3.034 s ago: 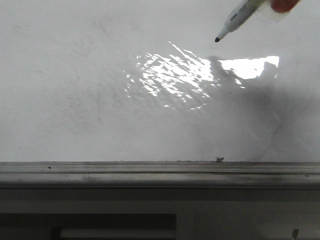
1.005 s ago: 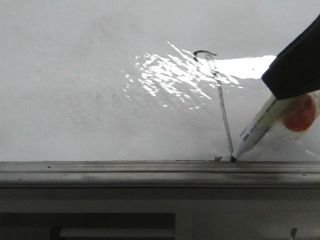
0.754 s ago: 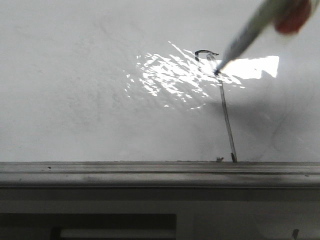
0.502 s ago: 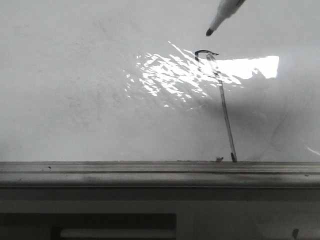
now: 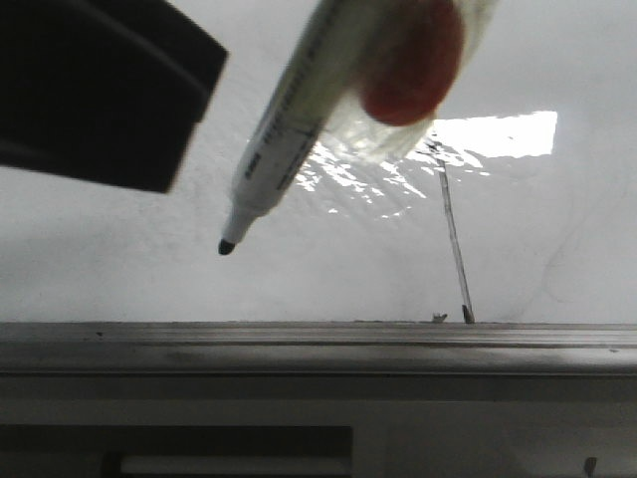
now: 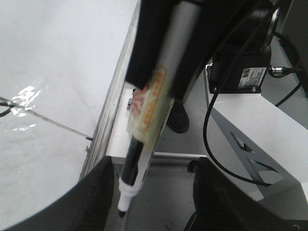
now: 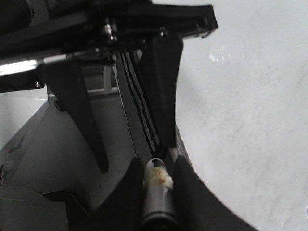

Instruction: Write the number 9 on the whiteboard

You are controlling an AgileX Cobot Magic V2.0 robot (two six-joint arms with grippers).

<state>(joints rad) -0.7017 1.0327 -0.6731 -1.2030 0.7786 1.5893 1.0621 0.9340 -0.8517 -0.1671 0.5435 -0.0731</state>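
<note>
Front view: marker [image 5: 299,110] close to lens, tilted, black tip low and to the left, off the whiteboard [image 5: 119,269] surface. Orange blob w/ clear tape wrapped round barrel. Dark gripper part [image 5: 95,85] fills upper-left corner.

Number 9 [image 5: 453,239] on right part of board: only the long slanted tail visible, foot just above grey ledge [image 5: 299,344]; top hook hidden behind marker and glare. Tiny dash just left of tail's foot.

Right wrist view: right gripper [image 7: 155,185] clenched on marker [image 7: 158,192], fingers pressed each side of barrel.

Left wrist view: left gripper [image 6: 154,197] spread wide, nothing clamped; marker [image 6: 144,130] hangs between its fingers w/o touching. Thin line [image 6: 48,122] across whiteboard [image 6: 62,57] to ledge.
</note>
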